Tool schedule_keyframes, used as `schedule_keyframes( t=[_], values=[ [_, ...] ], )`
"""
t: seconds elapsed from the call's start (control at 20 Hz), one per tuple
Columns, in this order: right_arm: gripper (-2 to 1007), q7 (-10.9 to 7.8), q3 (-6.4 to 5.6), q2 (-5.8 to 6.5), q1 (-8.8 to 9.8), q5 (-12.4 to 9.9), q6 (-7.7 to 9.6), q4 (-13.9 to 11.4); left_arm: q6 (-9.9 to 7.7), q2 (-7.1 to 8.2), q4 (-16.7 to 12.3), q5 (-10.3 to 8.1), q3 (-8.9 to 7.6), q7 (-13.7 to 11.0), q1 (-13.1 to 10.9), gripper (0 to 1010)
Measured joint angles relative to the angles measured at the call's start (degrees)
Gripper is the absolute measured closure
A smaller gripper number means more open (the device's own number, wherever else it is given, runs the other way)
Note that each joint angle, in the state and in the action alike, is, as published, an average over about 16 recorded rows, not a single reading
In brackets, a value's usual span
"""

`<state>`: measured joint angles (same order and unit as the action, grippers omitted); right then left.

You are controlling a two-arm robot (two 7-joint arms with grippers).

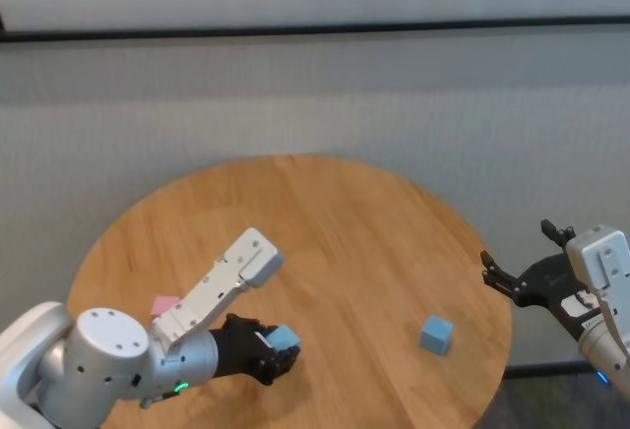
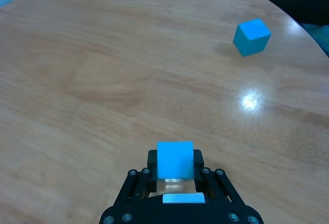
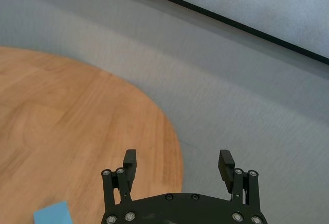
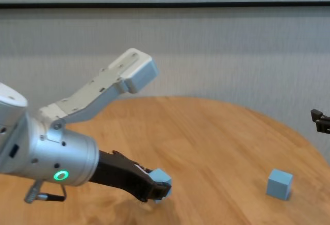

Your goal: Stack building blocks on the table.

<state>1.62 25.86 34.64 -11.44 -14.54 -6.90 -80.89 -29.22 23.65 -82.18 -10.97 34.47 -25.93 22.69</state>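
My left gripper (image 1: 283, 347) is shut on a light blue block (image 1: 284, 336) low over the near left part of the round wooden table (image 1: 345, 222). In the left wrist view the block (image 2: 175, 154) sits between the two black fingers. A second light blue block (image 1: 437, 334) rests alone on the table's right side; it also shows in the left wrist view (image 2: 252, 36), the chest view (image 4: 279, 183) and the right wrist view (image 3: 51, 215). A pale pink block (image 1: 164, 306) lies at the left, partly hidden behind my left arm. My right gripper (image 1: 522, 252) is open and empty, beyond the table's right edge.
A grey wall stands behind the table, with a dark strip across it and a paler part above. My left forearm (image 4: 98, 93) reaches over the table's near left. The table's right rim (image 3: 172, 131) lies just under my right gripper.
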Motion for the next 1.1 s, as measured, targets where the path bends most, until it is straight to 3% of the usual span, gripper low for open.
schedule_keyframes(
  t=[0.45, 0.8, 1.1],
  values=[
    [0, 0.00, 0.00, 0.00, 0.00, 0.00, 0.00, 0.00, 0.30, -2.54, 3.72, 0.86, 0.74, -0.74, 1.58, 613],
    [0, 0.00, 0.00, 0.00, 0.00, 0.00, 0.00, 0.00, 0.24, -2.59, 3.81, 0.86, 0.65, -0.72, 1.56, 532],
    [0, 0.00, 0.00, 0.00, 0.00, 0.00, 0.00, 0.00, 0.79, -2.09, 2.58, 0.28, -0.20, -0.76, 0.51, 383]
  ],
)
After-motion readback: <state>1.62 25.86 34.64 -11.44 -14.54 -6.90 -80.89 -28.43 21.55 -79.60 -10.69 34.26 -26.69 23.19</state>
